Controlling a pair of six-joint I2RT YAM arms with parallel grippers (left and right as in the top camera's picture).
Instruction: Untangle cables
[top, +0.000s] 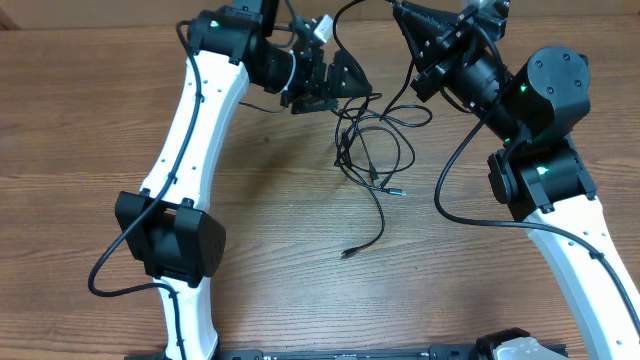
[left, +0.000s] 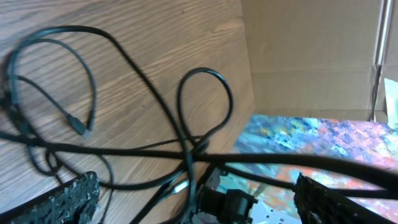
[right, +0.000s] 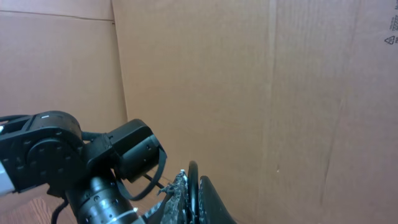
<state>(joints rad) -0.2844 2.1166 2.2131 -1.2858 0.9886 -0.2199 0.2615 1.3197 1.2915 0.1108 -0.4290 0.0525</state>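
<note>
So the cables (top: 372, 140) sit in a loose knot at the upper middle of the overhead view, on the wood table (top: 90, 110). Two free ends trail down toward the centre, a silver-tipped plug (top: 398, 192) and a dark plug (top: 347, 254). They look thin, light and floppy to me, so I reckon a hard pull just drags the whole knot along, and bare cord will probably slip. I'd pinch next to a plug or right by a crossing instead. One strand climbs to the top edge, where the right gripper (top: 402, 12) is clenched on what looks like that strand in its wrist view. The left gripper (top: 352, 78) is spread wide just left of the knot, grasping nothing, with a taut cord crossing between its fingers (left: 68, 199).
</note>
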